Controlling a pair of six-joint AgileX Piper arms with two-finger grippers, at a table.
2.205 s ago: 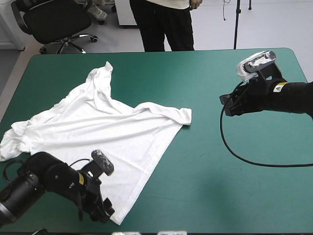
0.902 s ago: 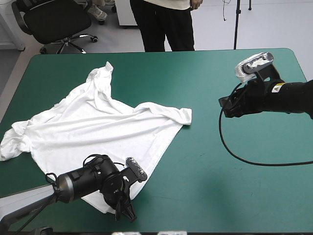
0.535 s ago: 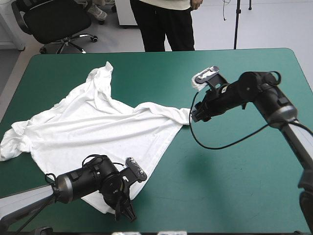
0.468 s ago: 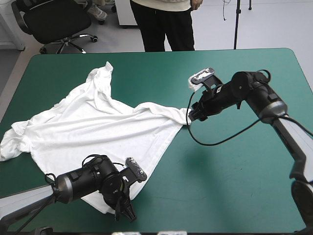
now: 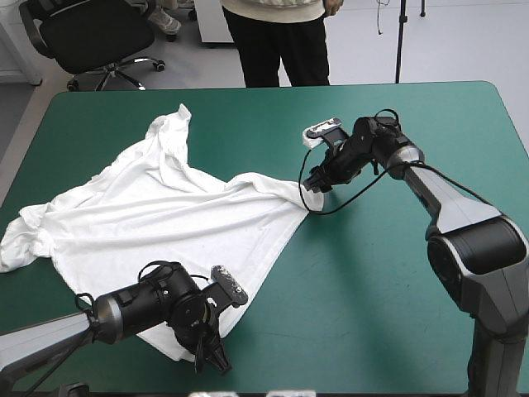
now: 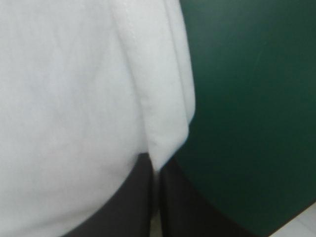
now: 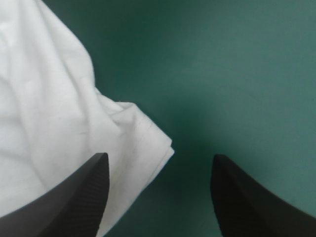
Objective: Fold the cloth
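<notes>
Tabletop (image 5: 397,273): teal-green cover, right half bare. The T-shirt (image 5: 165,215) lies loosely spread and wrinkled over the left half. One bunched end reaches toward the far edge and another lies at the left edge. Its straight hem runs on a diagonal from the near side up to about mid-table.

That hem line is what you care about, with one end effector at each end of it.

Left end effector (image 5: 213,357): down at the near end of the hem, close to the near table edge. In the wrist view its black fingers (image 6: 133,202) meet in a point with the white hem edge pinched between them, so it is clamped on the T-shirt. Cloth lies ahead of it and to one side, bare cover on the other.

Right end effector (image 5: 314,184): at the far-right end of the hem, about mid-table, low over the cloth. Its fingers (image 7: 74,197) stand wide apart, gripping nothing. The right corner (image 7: 148,143) of the T-shirt lies just ahead, in the gap but off-centre, nearer one finger. The rest of the cloth trails off to that side and bare cover lies to the other.

Judgement: you likely need a small push forward, with a nudge toward the cloth side, before closing. As it stands, the closing fingers may catch only the corner tip. The right arm is the only one placed for this corner.
</notes>
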